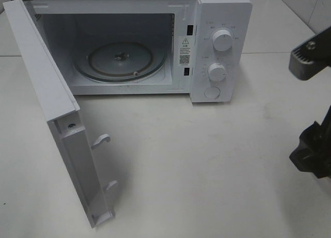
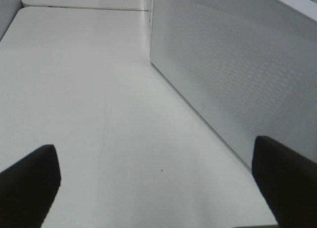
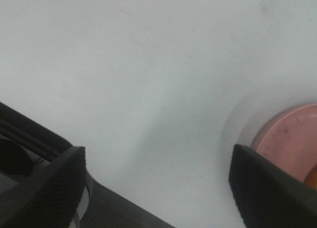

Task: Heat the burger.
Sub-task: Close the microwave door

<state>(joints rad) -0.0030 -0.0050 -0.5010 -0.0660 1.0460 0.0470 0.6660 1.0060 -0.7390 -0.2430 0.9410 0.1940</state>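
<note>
Two hands wide and empty, left hand beside open microwave door, right hand near pink plate.

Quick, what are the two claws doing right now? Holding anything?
Left gripper: open, holding nothing.
Right gripper: open, holding nothing, beside the pink plate.

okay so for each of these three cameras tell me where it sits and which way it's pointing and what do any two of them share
Exterior high: mounted above, looking down at the open microwave on the white table; right arm at the edge.
Left wrist: looks past the open left tool at the microwave door.
Right wrist: looks down past the open right tool at table and pink plate.
Shared: exterior and left wrist both show the door.
</note>
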